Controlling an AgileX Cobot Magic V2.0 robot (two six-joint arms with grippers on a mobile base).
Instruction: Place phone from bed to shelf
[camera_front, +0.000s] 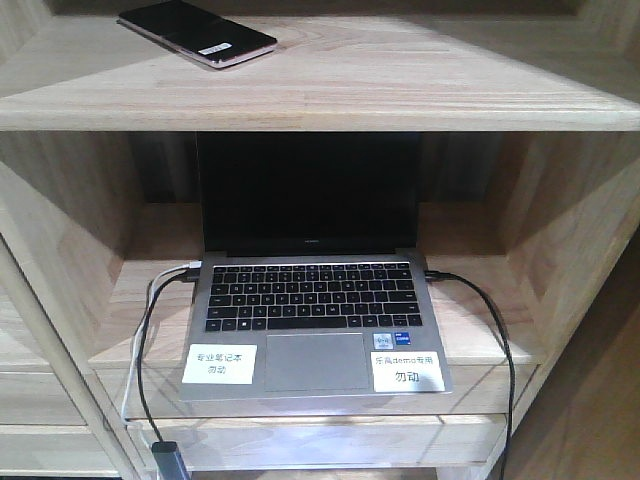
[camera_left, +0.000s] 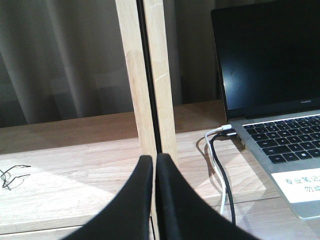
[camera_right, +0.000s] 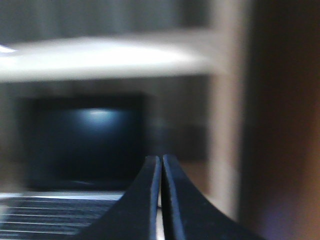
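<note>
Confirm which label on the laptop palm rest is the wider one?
The right-hand label, under the small badge stickers on the laptop. It spans more of the palm rest than the left label, which is narrower.

phone (camera_front: 197, 33) lies flat on shelf (camera_front: 400, 90) board above open laptop (camera_front: 315, 300).

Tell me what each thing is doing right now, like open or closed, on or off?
phone: lying flat on the top shelf board, screen dark.
laptop: lid open, screen black, sitting in the compartment below.
cables: plugged into both sides of the laptop.
left gripper: shut, holding nothing.
right gripper: shut, holding nothing; the view is blurry.
</note>
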